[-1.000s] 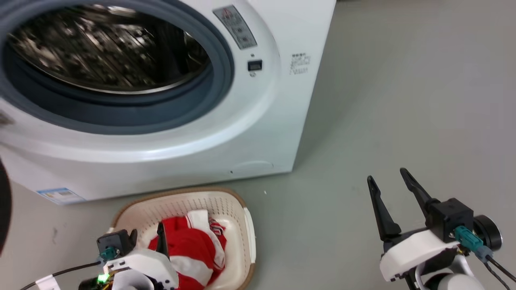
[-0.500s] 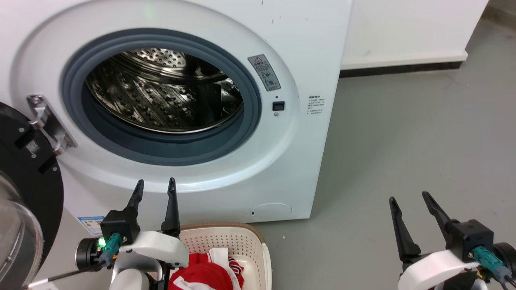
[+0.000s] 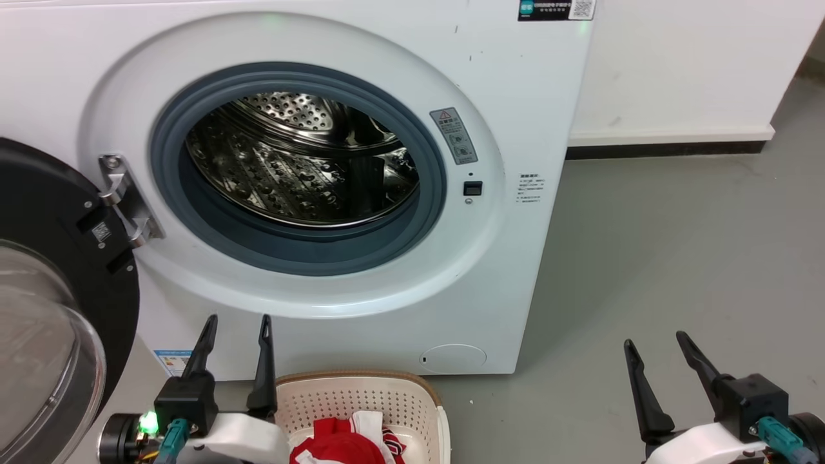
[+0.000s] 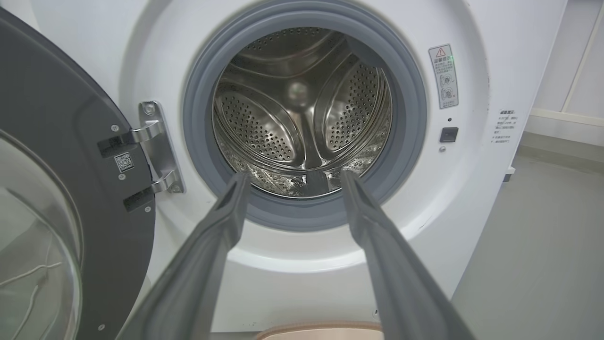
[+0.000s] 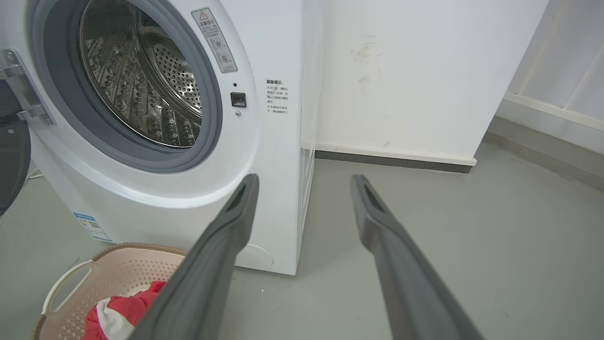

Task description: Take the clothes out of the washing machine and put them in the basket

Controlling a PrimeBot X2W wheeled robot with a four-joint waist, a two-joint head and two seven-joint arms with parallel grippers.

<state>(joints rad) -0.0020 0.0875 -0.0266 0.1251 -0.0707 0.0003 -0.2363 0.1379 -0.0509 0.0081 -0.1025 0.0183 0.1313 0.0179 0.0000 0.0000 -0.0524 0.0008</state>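
The washing machine [image 3: 515,96] fills the upper left and centre of the head view. Its round opening is uncovered and the perforated steel drum [image 3: 296,161] is in plain sight. The door [image 3: 45,212] hangs swung open at the left edge on a metal hinge [image 3: 126,200]. Its black frame and glass bulge take up the lower left of the frame, close beside the left hand [image 3: 238,319] and narrowing the room on that side.

The basket [image 3: 361,399] sits on the floor [image 3: 677,258] at the bottom centre, close to the machine's front and below the opening. The clothes [image 3: 341,444] lie inside it, red with white panels, lower than the brown rim.

The left hand is at the lower left with its fingers apart and gripping nothing. Its tips point up the frame in front of the machine's lower panel, just left of the basket's rim. In the left wrist view these fingers frame the bottom edge of the grey door seal.

The right hand [image 3: 653,338] is at the lower right, fingers apart and gripping nothing, over bare grey floor and well apart from both machine and basket. To the right of the machine the floor runs open up to a white wall [image 3: 677,64] with a dark skirting at the upper right.
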